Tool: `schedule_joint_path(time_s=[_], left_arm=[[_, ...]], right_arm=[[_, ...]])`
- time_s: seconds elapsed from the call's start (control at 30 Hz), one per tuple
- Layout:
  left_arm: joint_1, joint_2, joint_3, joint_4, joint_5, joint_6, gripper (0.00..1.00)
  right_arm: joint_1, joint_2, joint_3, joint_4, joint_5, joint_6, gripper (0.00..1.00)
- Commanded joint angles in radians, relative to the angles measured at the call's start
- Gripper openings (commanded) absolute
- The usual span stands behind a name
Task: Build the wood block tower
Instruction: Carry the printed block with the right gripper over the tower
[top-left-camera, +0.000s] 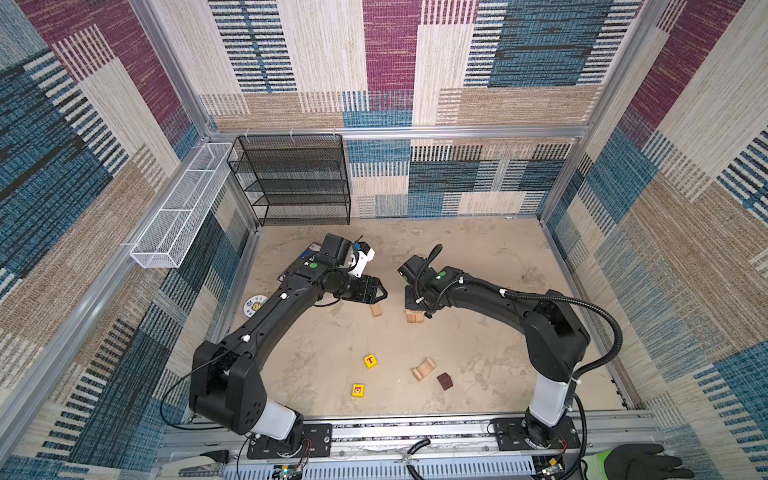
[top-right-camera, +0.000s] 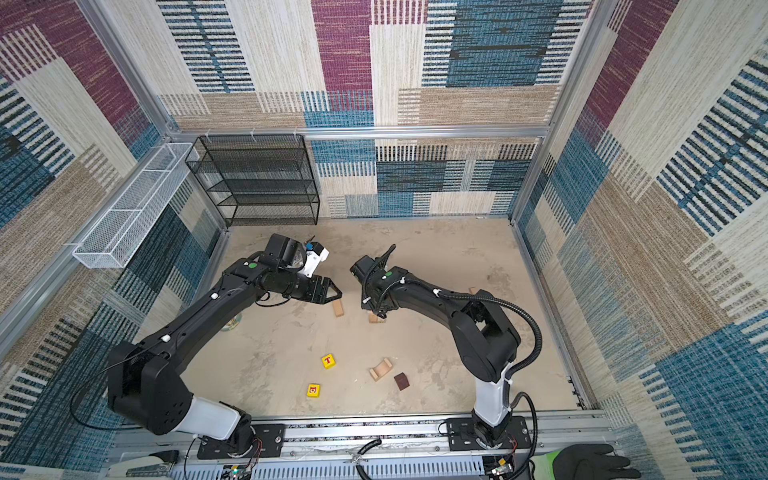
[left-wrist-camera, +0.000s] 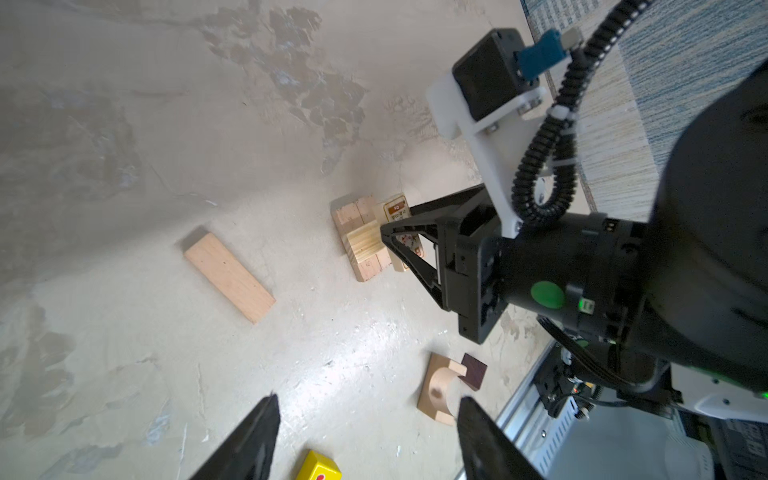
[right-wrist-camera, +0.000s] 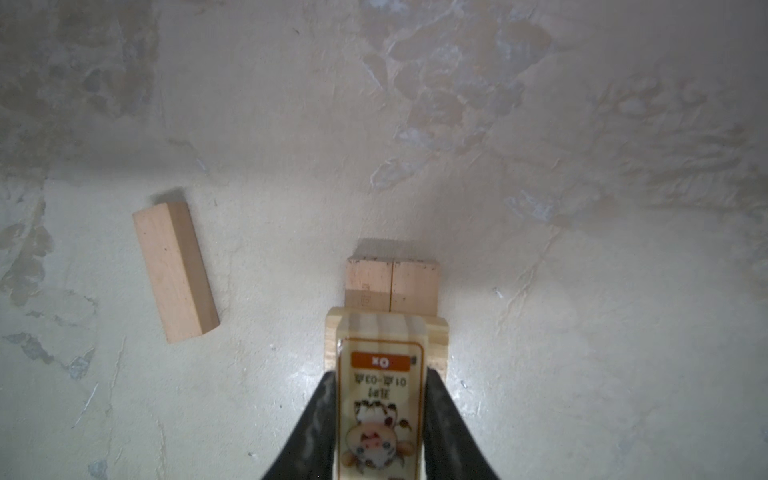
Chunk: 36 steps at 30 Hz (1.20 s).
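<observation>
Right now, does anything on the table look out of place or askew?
The arch lies on its back, curve facing up, beside the dark brown cube. One pale bar lies loose, angled off from the stack. Nothing looks damaged.

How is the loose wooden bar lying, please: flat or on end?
Flat: the loose bar rests on a long face on the table.

2 yel cubes; 1 each: arch, brn cube, loose bar.
</observation>
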Motion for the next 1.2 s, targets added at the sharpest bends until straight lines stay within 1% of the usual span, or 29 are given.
schedule_joint_path(time_s=[0.0,0.3,0.57,0.77,0.87,1.17], left_arm=[[0.002,0.049,0.037,-0.019,0.102,0.007,0.71],[0.004,0.133,0.078,-0.106,0.080,0.011,0.69],[0.005,0.124,0.076,-0.106,0.065,0.011,0.69],[0.005,0.125,0.076,-0.108,0.066,0.010,0.69],[0.007,0.124,0.076,-0.106,0.031,0.010,0.69],[0.007,0.129,0.074,-0.106,0.035,0.008,0.69]], right_arm=[[0.000,0.014,0.014,-0.017,-0.026,0.015,0.00],[-0.008,0.049,0.041,-0.057,-0.011,0.014,0.00],[-0.019,0.057,0.047,-0.065,-0.022,0.002,0.00],[-0.022,0.056,0.051,-0.050,-0.053,-0.009,0.03],[-0.023,0.059,0.049,-0.053,-0.053,-0.010,0.04],[-0.023,0.063,0.046,-0.054,-0.049,-0.011,0.08]])
